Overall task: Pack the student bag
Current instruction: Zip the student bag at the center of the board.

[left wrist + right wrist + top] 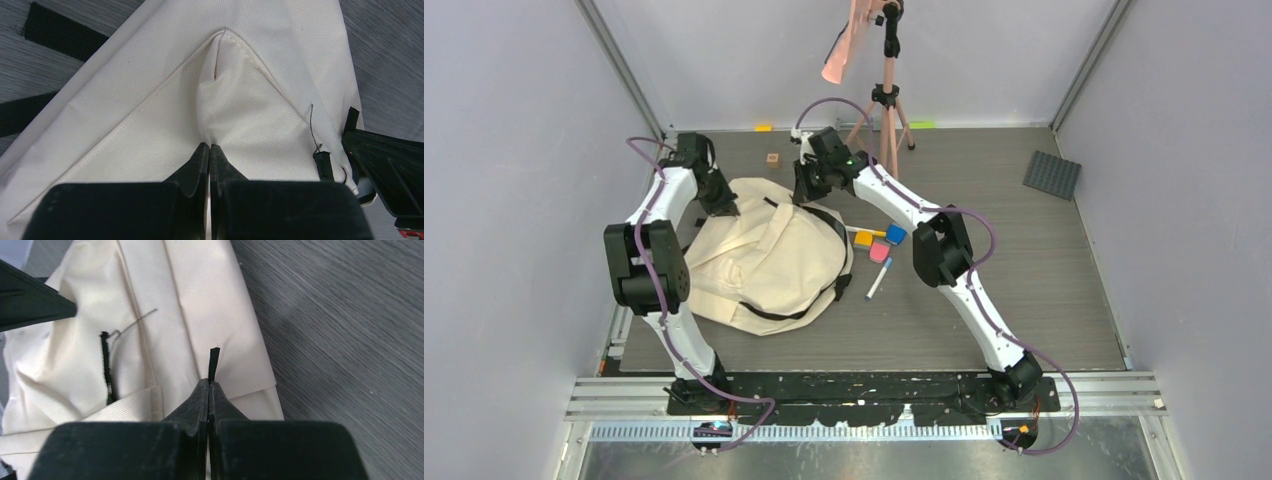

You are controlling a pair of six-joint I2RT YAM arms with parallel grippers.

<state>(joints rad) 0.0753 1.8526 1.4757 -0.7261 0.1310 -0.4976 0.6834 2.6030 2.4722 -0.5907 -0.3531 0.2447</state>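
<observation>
Canvas fills both of my wrist views: the student bag point(769, 260) lies flat on the grey counter point(1024, 290), left of centre, its far end tucked between my two arms and its black straps point(809, 312) curling around the near and right edges. My left fingers point(206, 152) are pressed together on a raised fold of the cream cloth, just below the point where two stitched seams meet in a peak. My right fingers point(205, 389) are likewise clamped tight on the bag's edge, and a thin black tab point(214, 362) sticks up from between their tips; bare counter runs off to that side. Each wrist camera catches the other arm's black fingers at its margin, so the two grips sit close together on the same end of the bag. To the right of the bag, apart from it, lie a yellow block point(863, 239), a blue block point(896, 234), a pink block point(879, 252) and a marker point(878, 279). Farther back, a small wooden cube point(773, 158) sits near the counter's far edge, and a tripod point(887, 110) stands behind my right arm.
</observation>
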